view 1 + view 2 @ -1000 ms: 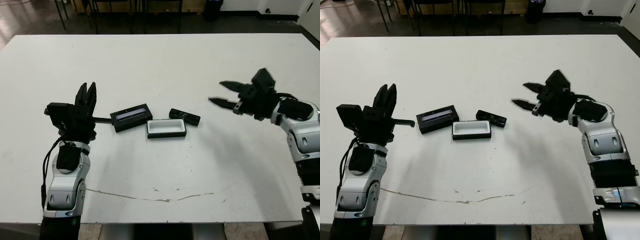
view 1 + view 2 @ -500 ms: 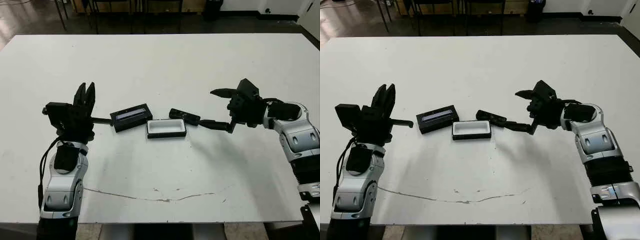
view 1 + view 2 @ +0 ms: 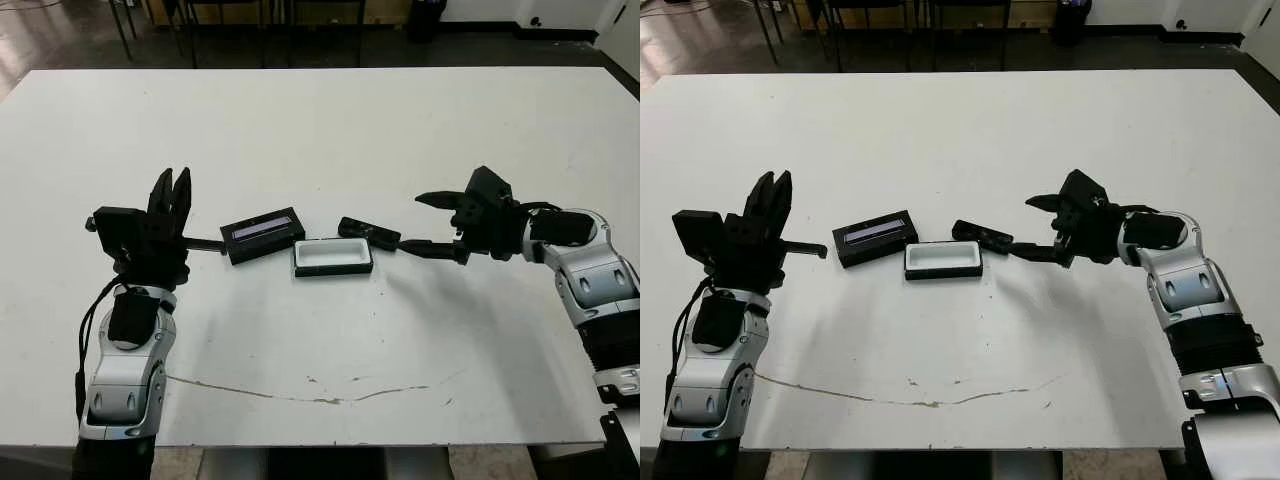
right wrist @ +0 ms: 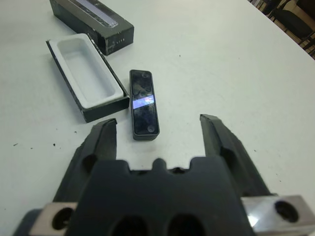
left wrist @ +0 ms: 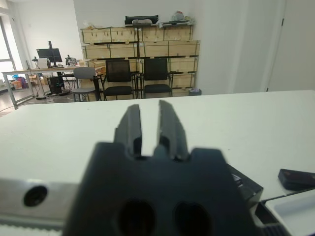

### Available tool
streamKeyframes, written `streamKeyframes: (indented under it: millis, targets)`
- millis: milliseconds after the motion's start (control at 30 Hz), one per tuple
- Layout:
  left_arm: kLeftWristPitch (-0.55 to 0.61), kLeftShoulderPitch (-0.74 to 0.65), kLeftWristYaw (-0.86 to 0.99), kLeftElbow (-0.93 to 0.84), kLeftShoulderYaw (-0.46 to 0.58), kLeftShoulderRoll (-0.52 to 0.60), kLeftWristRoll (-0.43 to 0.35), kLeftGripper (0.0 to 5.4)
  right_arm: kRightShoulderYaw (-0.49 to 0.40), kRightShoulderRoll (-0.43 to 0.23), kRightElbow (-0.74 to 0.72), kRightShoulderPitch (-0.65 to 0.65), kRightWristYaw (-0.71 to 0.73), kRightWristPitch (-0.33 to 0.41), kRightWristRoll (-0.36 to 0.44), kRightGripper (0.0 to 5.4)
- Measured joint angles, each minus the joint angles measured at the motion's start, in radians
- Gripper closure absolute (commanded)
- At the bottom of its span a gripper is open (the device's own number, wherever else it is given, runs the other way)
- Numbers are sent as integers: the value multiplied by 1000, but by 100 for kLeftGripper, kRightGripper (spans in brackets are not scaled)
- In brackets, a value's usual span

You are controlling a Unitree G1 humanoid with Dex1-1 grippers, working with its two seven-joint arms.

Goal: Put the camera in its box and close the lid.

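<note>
The white table (image 3: 320,130) holds three things clustered near its middle, with bare surface all round them; a thin dark crack line (image 3: 300,392) runs across the near part, at 6 o'clock from the cluster. Nothing lies between the right gripper (image 3: 422,222) and the camera (image 3: 369,234).

The camera is a slim glossy black bar with rounded ends; in the right wrist view a bluish-white patch crosses its upper face (image 4: 144,103). It lies flat on the table, just beside the box (image 3: 333,257), at about 1 o'clock from it. Its long axis runs roughly 10 to 4 o'clock, one end toward the right gripper.

The box is an open shallow tray, black outside, white inside, long axis near 9 to 3. The lid (image 3: 262,235), black with a pale stripe, lies at 10 o'clock from the box, close to it.

The right gripper's jaws are spread wide, its lower finger near the camera's end. The left gripper (image 3: 170,190), at 9 o'clock from the lid, has its jaws nearly together, holding nothing.
</note>
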Motion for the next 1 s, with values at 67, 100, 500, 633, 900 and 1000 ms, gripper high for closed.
streamKeyframes:
  millis: [67, 100, 500, 633, 900, 1000]
  targets:
    - [0, 0, 0, 0, 0, 0, 0, 540, 2, 1, 1, 0, 6, 1, 0, 131]
    - [0, 0, 0, 0, 0, 0, 0, 540, 3, 1, 3, 0, 11, 2, 1, 109]
    - [5, 0, 2, 0, 0, 0, 12, 540, 9, 5, 49, -2, 55, 5, 3, 2]
    - [8, 1, 3, -1, 0, 0, 12, 540, 13, 9, 72, -6, 55, 5, -2, 2]
    - [10, 3, 3, -6, 0, 0, 13, 540, 24, 21, 96, -13, 45, -2, -31, 2]
    - [10, 3, 3, -6, 0, 0, 13, 540, 29, 28, 124, -26, 34, -2, -40, 2]
